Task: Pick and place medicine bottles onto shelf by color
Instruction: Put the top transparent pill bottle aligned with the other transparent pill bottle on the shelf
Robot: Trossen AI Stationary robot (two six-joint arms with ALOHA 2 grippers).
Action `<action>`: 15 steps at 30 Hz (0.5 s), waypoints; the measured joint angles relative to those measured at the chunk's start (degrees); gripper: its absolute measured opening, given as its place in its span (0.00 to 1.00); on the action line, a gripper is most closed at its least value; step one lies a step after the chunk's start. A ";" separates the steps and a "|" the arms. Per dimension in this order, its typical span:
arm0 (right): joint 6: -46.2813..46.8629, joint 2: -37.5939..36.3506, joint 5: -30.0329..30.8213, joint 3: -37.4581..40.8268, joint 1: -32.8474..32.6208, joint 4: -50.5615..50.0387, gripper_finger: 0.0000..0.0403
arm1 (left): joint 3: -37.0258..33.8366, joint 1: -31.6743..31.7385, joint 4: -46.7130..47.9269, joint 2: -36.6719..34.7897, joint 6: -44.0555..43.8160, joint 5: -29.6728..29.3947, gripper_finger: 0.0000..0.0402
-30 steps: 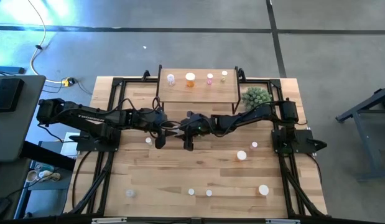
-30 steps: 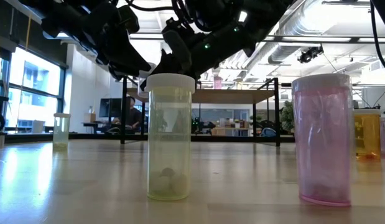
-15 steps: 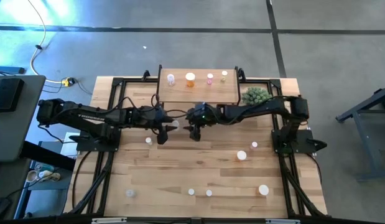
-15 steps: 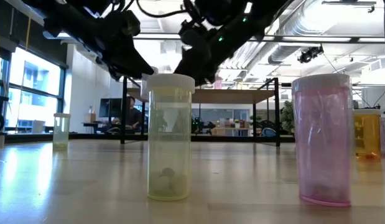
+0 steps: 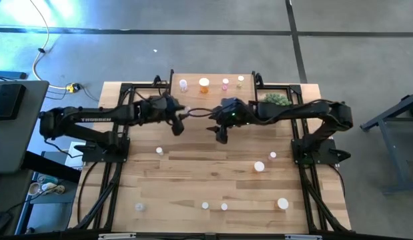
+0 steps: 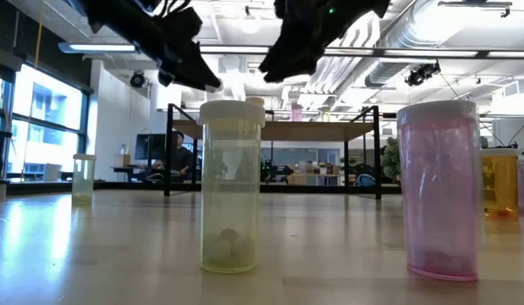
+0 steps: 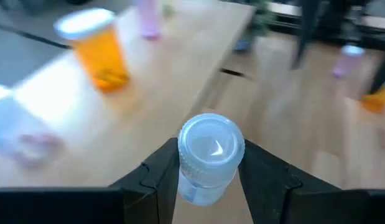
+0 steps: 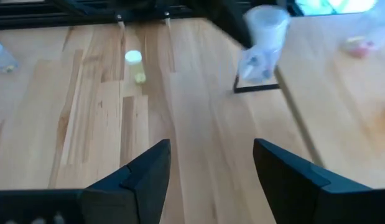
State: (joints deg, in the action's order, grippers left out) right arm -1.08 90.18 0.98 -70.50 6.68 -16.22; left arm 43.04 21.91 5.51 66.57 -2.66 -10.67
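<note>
Between left gripper (image 7: 211,180) fingers (image 7: 156,180) — clear bottle (image 7: 209,155), clamped.

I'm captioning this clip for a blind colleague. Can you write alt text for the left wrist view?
The left tool grips a small clear bottle with a white ribbed cap between its two dark fingers, above a light-wood shelf. An orange bottle with a white cap stands on the shelf beyond.

"TROSSEN" lettering, white, faintly legible on left arm (image 5: 93,120) upper link, left of shelf (image 5: 213,100). No other readable text, label or number anywhere.
</note>
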 joint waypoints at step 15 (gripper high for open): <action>-0.48 -5.54 7.60 -0.02 0.17 -2.89 0.55 | 2.36 14.27 1.08 0.04 3.81 2.87 0.34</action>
State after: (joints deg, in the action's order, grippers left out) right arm -1.56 84.64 8.58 -70.52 6.85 -19.11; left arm 45.40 36.18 6.59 66.61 1.15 -7.80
